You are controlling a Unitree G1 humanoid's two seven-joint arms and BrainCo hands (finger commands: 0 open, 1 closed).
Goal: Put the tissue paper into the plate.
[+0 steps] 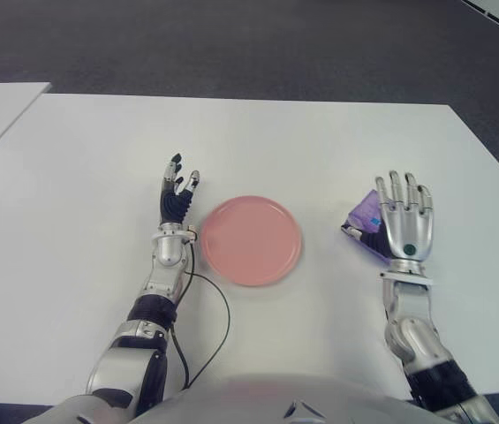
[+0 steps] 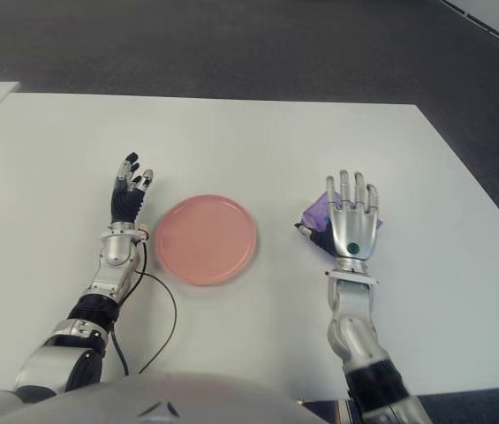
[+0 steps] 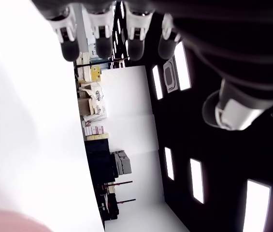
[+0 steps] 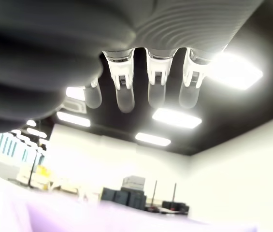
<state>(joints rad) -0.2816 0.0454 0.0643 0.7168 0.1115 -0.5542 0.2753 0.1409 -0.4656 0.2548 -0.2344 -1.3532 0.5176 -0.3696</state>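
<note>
White surface (image 1: 320, 150), dark floor beyond its far edge.

Pink plate (image 1: 250, 239): round, lies flat on the surface near the middle, nothing in it.

Tissue paper (image 1: 366, 216): a purple pack with a small blue mark, lying on the surface to the right of the plate and apart from it. It is not in the plate.

Right hand (image 1: 406, 225): over the right part of the pack, back of the hand up, four fingers (image 2: 344, 188) straight and spread, pointing away from the robot. The pack shows out from under the hand on the side toward the plate; its far right part is hidden by the hand. The thumb sits at the pack's near edge. Cannot tell whether palm or thumb actually touches the pack. In the right wrist view the fingers (image 4: 125, 89) are extended, not curled, and a pale purple band at the picture's edge is the pack (image 4: 126, 217), close beneath the palm. No grasp visible.

Left hand (image 1: 177, 196): shows just left of the plate, fingers pointing away from the robot, loosely extended, holding nothing. Left wrist view shows the fingertips (image 3: 103, 44) straight, with the white surface, the plate's edge and room background past them.

A black cable (image 1: 216, 309) runs on the surface from the left wrist back toward the robot's body.
</note>
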